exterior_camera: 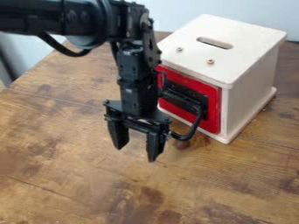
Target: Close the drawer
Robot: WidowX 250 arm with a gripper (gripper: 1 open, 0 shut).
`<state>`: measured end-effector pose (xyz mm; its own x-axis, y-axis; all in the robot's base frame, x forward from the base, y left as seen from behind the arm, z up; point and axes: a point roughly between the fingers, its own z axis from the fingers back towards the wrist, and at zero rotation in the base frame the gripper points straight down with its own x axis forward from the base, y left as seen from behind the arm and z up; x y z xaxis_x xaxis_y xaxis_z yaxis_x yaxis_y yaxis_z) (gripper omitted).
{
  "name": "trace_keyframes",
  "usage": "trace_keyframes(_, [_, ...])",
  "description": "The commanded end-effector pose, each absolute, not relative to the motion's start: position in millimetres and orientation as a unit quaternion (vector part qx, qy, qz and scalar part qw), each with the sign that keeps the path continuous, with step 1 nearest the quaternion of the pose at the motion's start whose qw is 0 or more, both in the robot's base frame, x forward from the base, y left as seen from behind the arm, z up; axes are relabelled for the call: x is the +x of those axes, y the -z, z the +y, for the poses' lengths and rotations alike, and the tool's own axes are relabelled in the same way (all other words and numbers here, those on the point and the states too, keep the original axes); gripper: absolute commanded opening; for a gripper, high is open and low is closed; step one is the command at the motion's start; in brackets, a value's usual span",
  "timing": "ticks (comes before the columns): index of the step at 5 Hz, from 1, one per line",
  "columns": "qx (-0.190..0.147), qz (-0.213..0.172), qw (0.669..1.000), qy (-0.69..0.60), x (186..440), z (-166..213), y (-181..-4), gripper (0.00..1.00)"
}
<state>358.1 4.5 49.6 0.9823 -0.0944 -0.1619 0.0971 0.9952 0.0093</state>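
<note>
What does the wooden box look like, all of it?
The pale wooden box stands upright on the brown table. Its top has a dark slot and two small round studs. A red panel fills much of its front. The black robot arm blocks part of that front; I can't tell whether they touch.

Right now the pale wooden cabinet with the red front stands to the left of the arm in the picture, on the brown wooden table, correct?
Wrong side: in the camera view the pale wooden cabinet with the red front stands to the right of the arm. It does stand on the brown wooden table.
</note>
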Motion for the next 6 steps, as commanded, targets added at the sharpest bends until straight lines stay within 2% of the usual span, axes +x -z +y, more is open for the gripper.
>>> trace_keyframes(1, [0.018,0.044,0.997,0.057,360.0,1.4,-82.5,1.00])
trace_keyframes(2, [0.020,0.034,0.997,0.067,352.5,-4.2,-99.1,1.00])
trace_keyframes(3, [0.021,0.031,0.996,0.082,358.7,-9.2,-101.0,1.00])
trace_keyframes(5, [0.023,0.037,0.997,0.069,365.9,-2.1,-77.9,1.00])
trace_keyframes(6, [0.022,0.038,0.997,0.058,360.7,3.6,-75.8,1.00])
